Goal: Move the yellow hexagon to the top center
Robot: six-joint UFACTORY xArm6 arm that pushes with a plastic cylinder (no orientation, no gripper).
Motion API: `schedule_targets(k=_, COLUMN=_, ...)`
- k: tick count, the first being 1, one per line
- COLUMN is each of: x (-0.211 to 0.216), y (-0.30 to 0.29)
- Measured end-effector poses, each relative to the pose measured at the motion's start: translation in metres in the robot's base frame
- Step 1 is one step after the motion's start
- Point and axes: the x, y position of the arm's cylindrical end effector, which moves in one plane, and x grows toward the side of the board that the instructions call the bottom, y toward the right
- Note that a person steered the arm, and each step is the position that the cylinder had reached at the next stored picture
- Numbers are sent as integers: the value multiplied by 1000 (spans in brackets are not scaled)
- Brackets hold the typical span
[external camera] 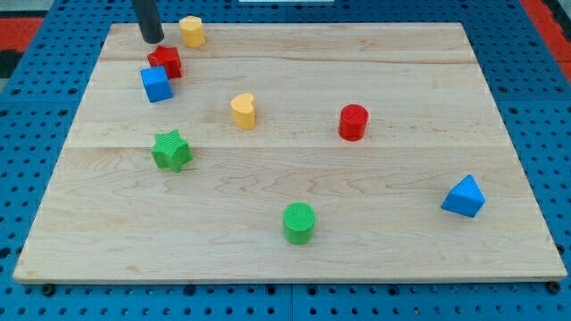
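Note:
The yellow hexagon [192, 30] stands near the board's top edge at the upper left. My tip [152, 39] rests on the board just to the left of it, with a small gap between them. A red block [166, 61] sits just below my tip, and a blue cube [156, 84] touches that red block's lower left side.
A yellow heart-shaped block [244, 111] lies left of centre. A red cylinder [353, 121] stands right of centre. A green star [171, 150] is at the left, a green cylinder [299, 222] near the bottom centre, a blue triangular block [465, 196] at the right. The wooden board [294, 259] lies on a blue pegboard.

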Motion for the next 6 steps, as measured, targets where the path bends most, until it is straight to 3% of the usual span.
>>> schedule_targets(k=2, x=-5, y=97)
schedule_targets(k=3, x=-23, y=98)
schedule_targets(k=6, x=-23, y=200)
